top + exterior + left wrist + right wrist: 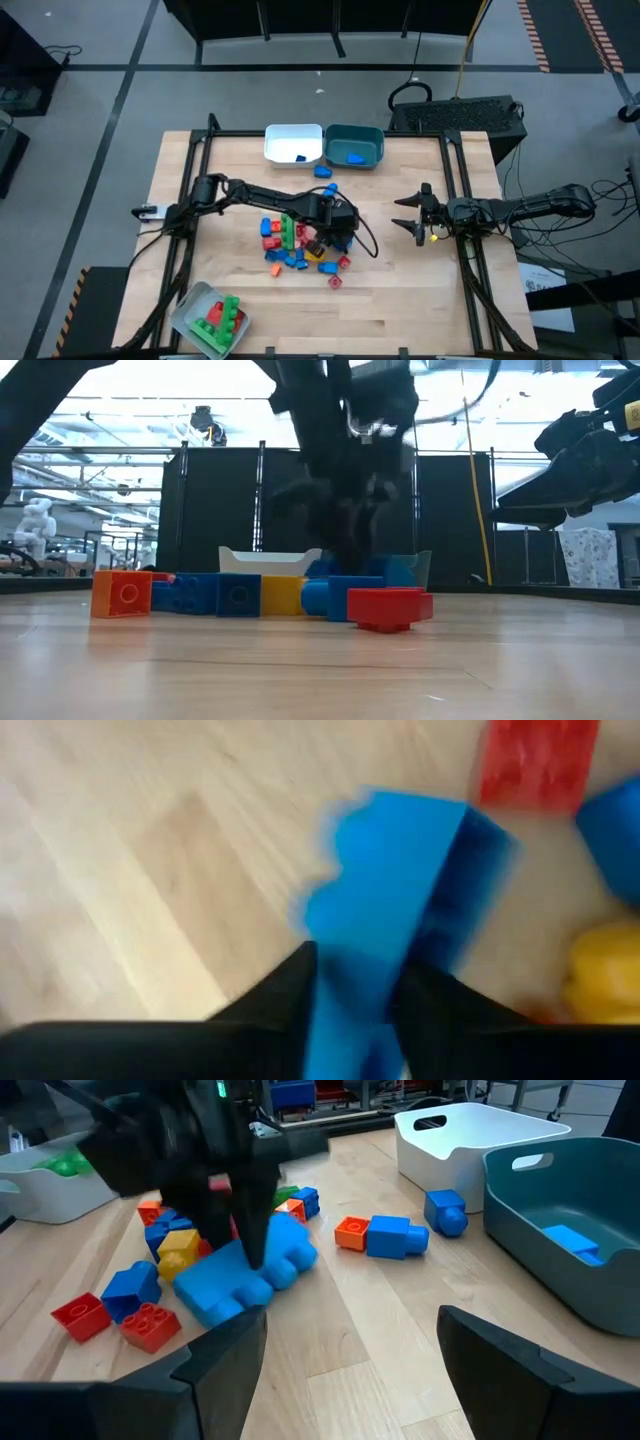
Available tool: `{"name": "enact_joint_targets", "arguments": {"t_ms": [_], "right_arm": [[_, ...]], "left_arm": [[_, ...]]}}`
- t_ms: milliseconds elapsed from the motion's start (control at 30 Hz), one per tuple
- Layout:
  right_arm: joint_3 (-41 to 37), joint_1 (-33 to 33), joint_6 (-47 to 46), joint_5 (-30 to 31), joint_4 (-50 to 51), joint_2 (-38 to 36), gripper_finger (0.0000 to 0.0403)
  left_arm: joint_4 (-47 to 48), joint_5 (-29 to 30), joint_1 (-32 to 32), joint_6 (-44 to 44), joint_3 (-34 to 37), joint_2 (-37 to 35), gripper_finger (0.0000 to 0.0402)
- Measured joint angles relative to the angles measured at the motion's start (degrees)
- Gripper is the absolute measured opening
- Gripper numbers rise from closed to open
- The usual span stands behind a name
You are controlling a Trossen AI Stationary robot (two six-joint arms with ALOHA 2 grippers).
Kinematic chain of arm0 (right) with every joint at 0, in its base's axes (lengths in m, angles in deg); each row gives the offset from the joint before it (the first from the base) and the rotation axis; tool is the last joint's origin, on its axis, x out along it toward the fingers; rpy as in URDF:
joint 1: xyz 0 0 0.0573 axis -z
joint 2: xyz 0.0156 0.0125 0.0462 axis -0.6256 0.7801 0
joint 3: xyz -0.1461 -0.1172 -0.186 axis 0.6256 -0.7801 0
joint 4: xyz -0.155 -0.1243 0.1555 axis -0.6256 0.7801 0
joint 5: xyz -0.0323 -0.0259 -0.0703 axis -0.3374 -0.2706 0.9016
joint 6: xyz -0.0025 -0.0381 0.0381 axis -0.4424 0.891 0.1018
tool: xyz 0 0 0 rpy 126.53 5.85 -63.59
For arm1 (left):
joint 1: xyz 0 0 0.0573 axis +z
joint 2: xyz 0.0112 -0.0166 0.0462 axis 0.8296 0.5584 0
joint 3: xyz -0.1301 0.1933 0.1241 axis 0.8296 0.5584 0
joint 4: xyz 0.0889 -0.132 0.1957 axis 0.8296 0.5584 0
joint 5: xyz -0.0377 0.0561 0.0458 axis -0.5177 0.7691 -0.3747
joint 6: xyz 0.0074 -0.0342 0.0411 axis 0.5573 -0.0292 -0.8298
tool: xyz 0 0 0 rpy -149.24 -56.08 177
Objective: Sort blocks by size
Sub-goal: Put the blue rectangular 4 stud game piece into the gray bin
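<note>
Looks barely started to me: a few blocks sit in the three bins [293,142], most are still piled on the worktop [400,290], left tool [250,1255] closing on a blue block [245,1275], right tool [408,213] spread wide.

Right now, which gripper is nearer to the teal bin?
Right, though not by much. The left gripper is closing on a blue block at the pile, below the teal bin. The right gripper hangs open farther toward the table's right edge.

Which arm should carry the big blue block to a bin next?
Left. Its claw is already closing on the big blue block at the pile. The right claw hangs open and empty, off to the side near the table edge.
</note>
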Motion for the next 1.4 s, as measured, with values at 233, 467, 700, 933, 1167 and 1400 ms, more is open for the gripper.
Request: {"name": "enact_joint_targets", "arguments": {"t_ms": [233, 467, 700, 933, 1167, 1400], "right_arm": [[0.0, 0.0, 0.0, 0.0, 0.0, 0.3, 0.0279], [0.0, 0.0, 0.0, 0.0, 0.0, 0.4, 0.0279], [0.0, 0.0, 0.0, 0.0, 0.0, 0.5, 0.0279], [0.0, 0.0, 0.0, 0.0, 0.0, 1.0, 0.0279], [0.0, 0.0, 0.0, 0.0, 0.0, 1.0, 0.0279], [0.0, 0.0, 0.0, 0.0, -0.1, 1.0, 0.0279]], "left_arm": [[8.1, 3.7, -0.3, 1.1, -5.3, -0.2, 0.0027], [15.6, 4.0, -0.5, 7.5, -8.9, -0.7, 0.0009], [27.4, 4.5, -3.4, 13.6, -12.7, -4.9, 0.0004], [39.7, 4.5, -12.4, 37.2, -12.3, -17.2, 0.0003], [45.3, 3.7, -29.2, 77.4, -10.4, -23.4, 0.0003], [45.5, 6.9, -44.5, 104.4, -10.2, -22.0, 0.0003]]}}
